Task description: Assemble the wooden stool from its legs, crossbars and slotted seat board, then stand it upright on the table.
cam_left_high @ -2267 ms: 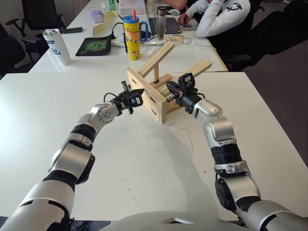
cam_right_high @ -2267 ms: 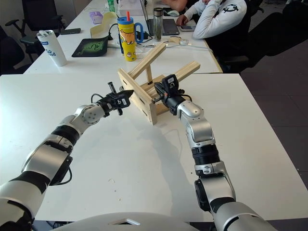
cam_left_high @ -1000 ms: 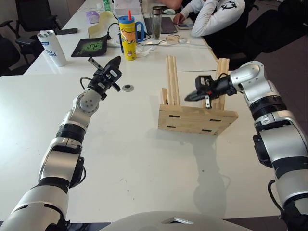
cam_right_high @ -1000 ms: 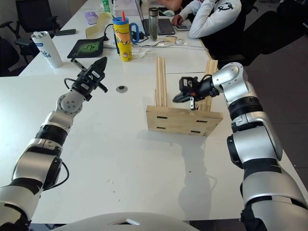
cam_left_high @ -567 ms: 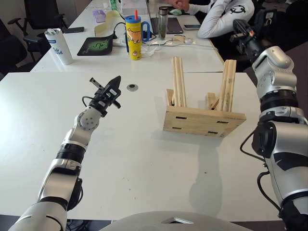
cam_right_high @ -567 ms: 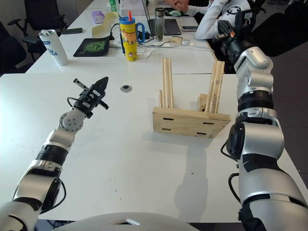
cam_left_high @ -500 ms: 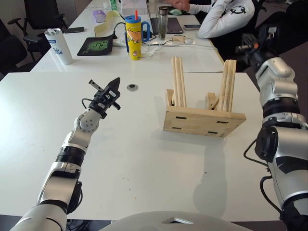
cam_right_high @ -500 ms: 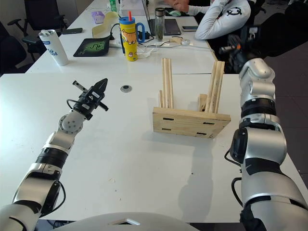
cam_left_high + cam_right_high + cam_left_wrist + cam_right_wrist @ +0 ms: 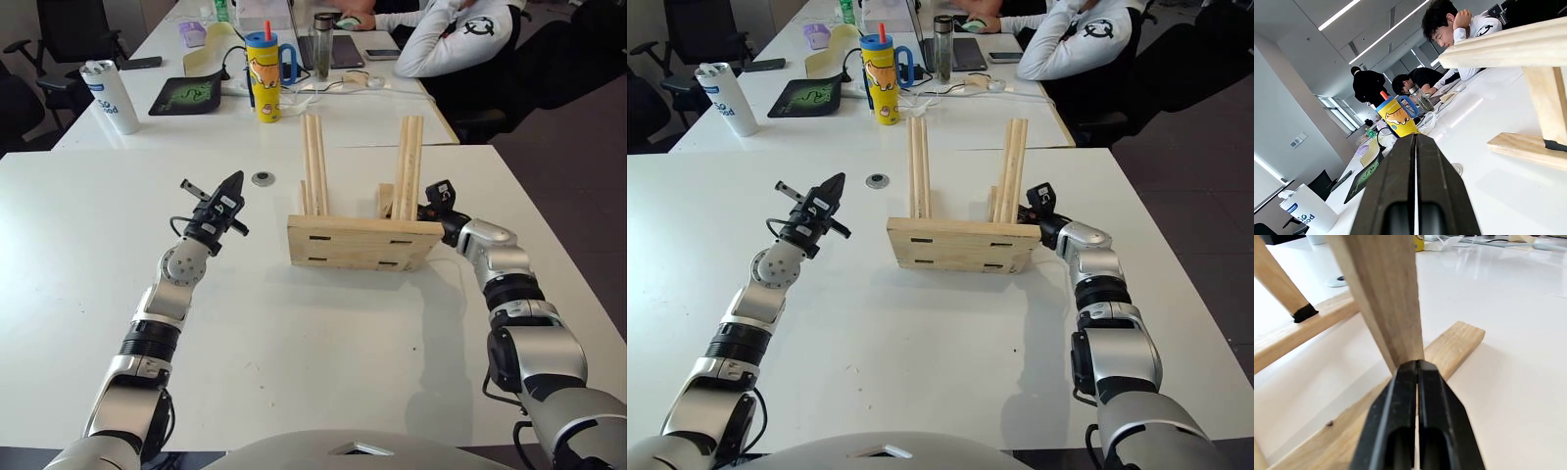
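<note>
Left gripper [image 9: 233, 186] hovers over the white table [image 9: 294, 333], centre-left of the frame, fingers pressed together, nothing between them. Wooden stool [image 9: 358, 243] sits mid-frame on its side: slotted seat board on edge facing me, legs pointing to the far edge. Right gripper [image 9: 421, 208] is low at the stool's right end, fingers pressed together, tips right at a leg; I cannot confirm contact.
</note>
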